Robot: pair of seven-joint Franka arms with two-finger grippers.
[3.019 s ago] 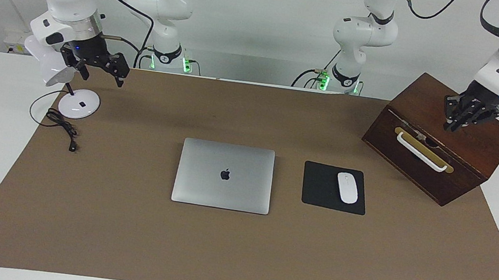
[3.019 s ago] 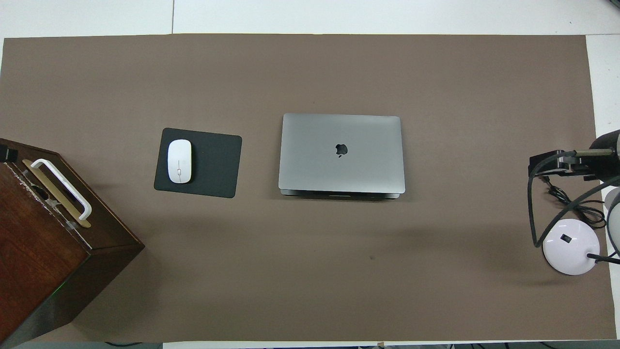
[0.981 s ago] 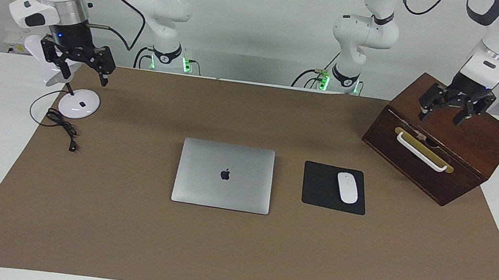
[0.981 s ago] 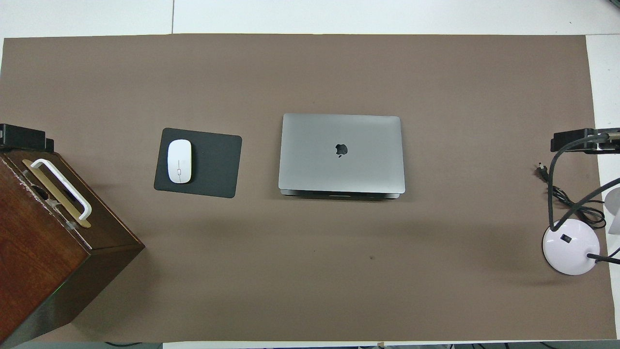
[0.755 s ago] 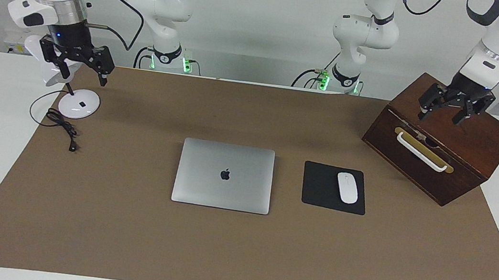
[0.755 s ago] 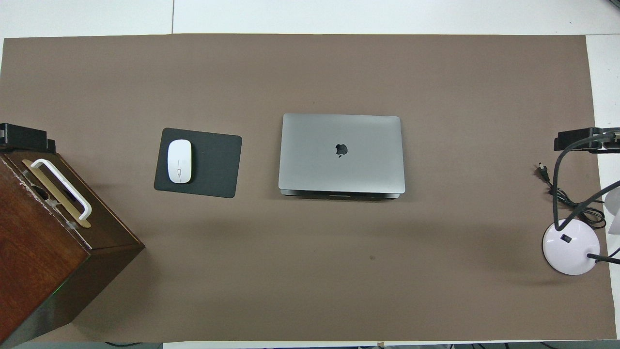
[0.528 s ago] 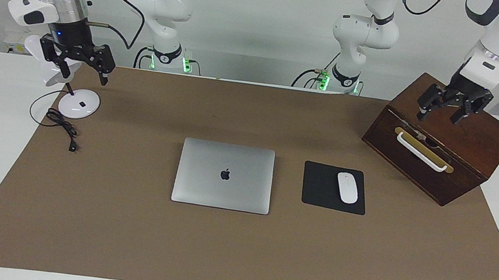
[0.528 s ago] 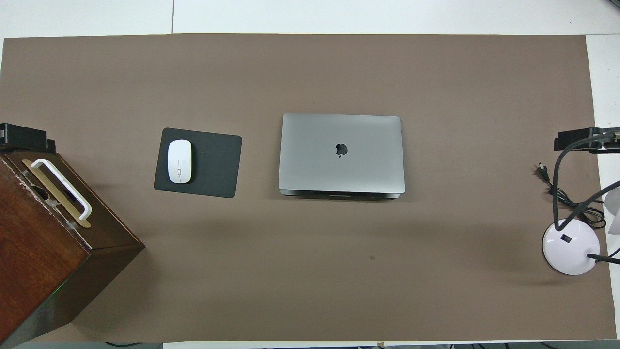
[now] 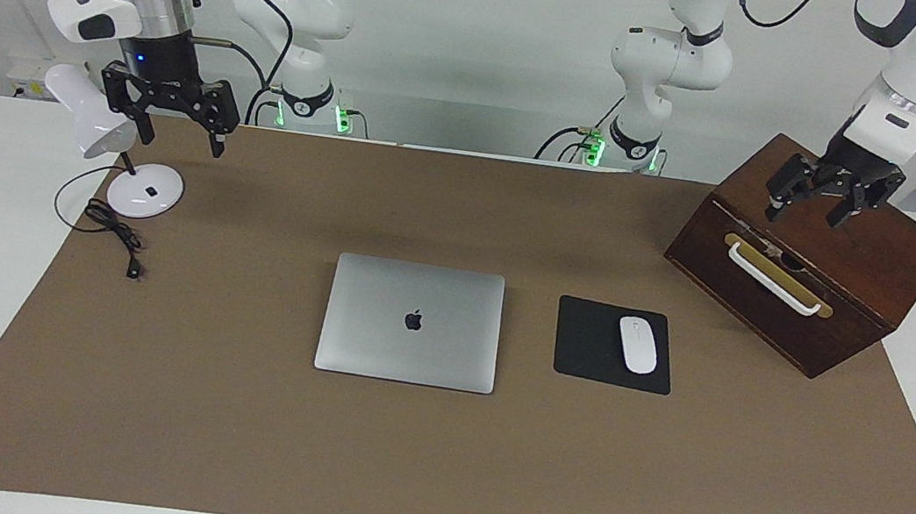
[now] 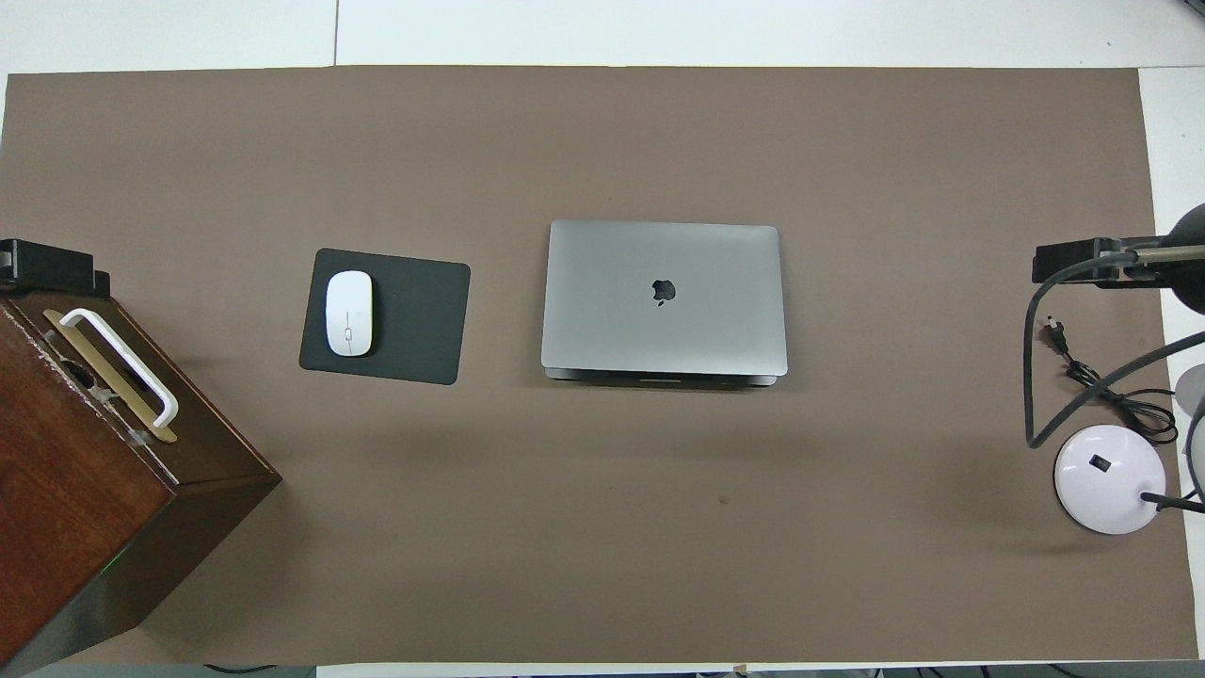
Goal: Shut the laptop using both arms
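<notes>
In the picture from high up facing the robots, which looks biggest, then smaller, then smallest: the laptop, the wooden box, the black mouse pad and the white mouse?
1. Wooden box, though it stands taller, so this is less sure.
2. Laptop.
3. Mouse pad.
4. Mouse.

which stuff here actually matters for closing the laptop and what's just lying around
Belongs to the job:
laptop, lid already down
left gripper, open over the wooden box
right gripper, open beside the desk lamp

Lying about:
wooden box
desk lamp
mouse pad
mouse
</notes>
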